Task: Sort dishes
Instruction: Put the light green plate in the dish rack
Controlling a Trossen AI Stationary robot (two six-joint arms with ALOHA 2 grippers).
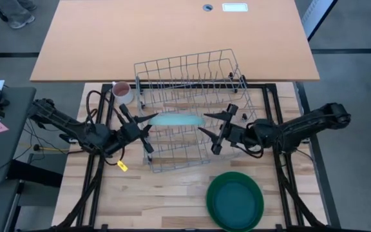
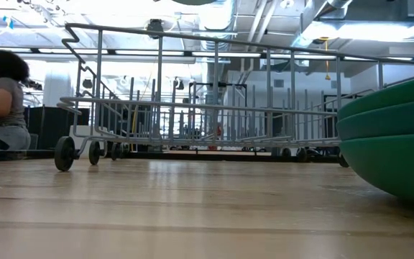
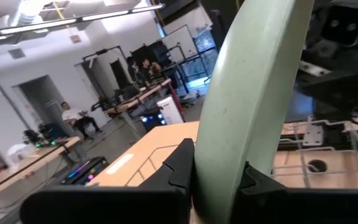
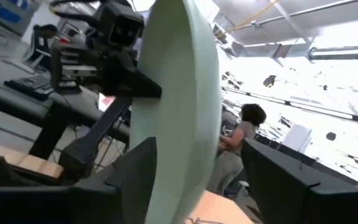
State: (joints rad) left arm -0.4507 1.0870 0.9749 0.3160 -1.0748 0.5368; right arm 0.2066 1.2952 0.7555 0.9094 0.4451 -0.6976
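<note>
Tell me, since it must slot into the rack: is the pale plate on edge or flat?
On edge: the pale plate shows edge-on over the rack, pinched by the left gripper.

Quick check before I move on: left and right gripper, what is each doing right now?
Left gripper: closed on the rim of the pale mint plate, held on edge over the rack.
Right gripper: open, fingers either side of the same plate.
</note>
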